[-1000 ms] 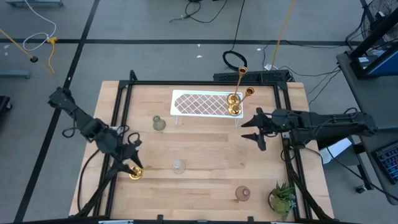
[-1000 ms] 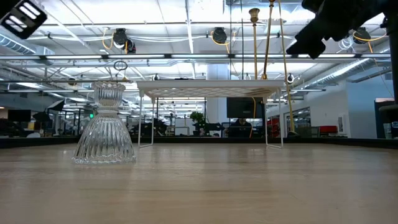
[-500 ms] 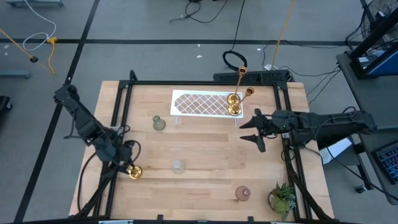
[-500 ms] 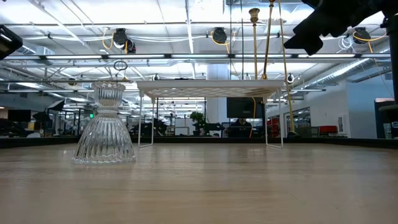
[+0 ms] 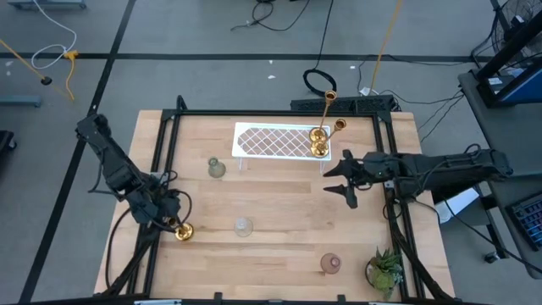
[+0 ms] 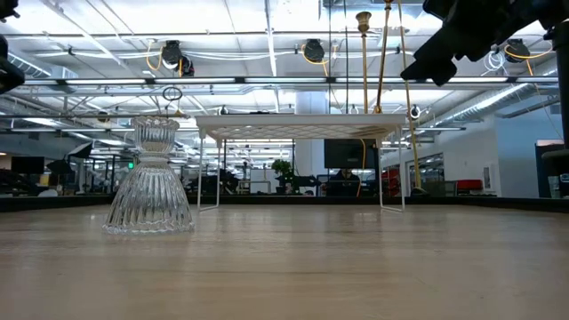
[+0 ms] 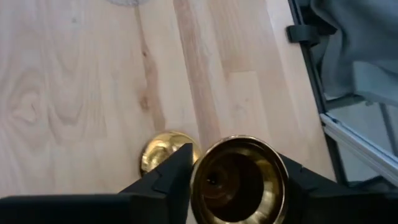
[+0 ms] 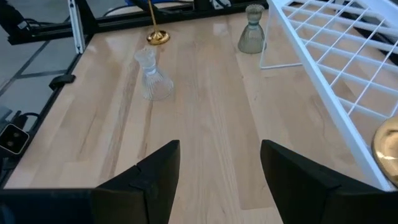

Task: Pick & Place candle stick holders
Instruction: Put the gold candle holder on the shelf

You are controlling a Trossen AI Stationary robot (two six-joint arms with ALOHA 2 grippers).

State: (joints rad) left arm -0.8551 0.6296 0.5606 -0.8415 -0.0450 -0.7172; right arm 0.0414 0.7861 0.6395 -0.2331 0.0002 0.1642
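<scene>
A gold candle stick holder [image 5: 183, 230] with a slim stem stands near the table's left edge, its base [image 7: 164, 152] on the wood. My left gripper [image 5: 172, 223] is shut on its top cup. Two more gold holders [image 5: 319, 142] stand on the right end of the white lattice tray [image 5: 275, 140]. On the table stand a greenish glass holder [image 5: 217, 168], a clear one [image 5: 244, 226] and a pinkish one [image 5: 330, 263]. My right gripper [image 5: 345, 180] hangs open above the table, by the tray's right end, with nothing between its fingers. My left gripper pinches the gold holder's top cup [image 7: 239, 180] between its two fingers, one on each side of the rim. The fingers come slanting down from above. The holder stands about upright with its round base on the table.
A small potted plant [image 5: 385, 269] stands at the near right corner. A black frame [image 5: 161, 161] runs along the table's edges. The low view shows the clear glass holder [image 6: 151, 182] before the tray's thin legs [image 6: 382, 169].
My left arm has swung toward the table's left edge, and its gripper has turned and tipped further down over the gold holder's top. The holder's base stays where it was.
</scene>
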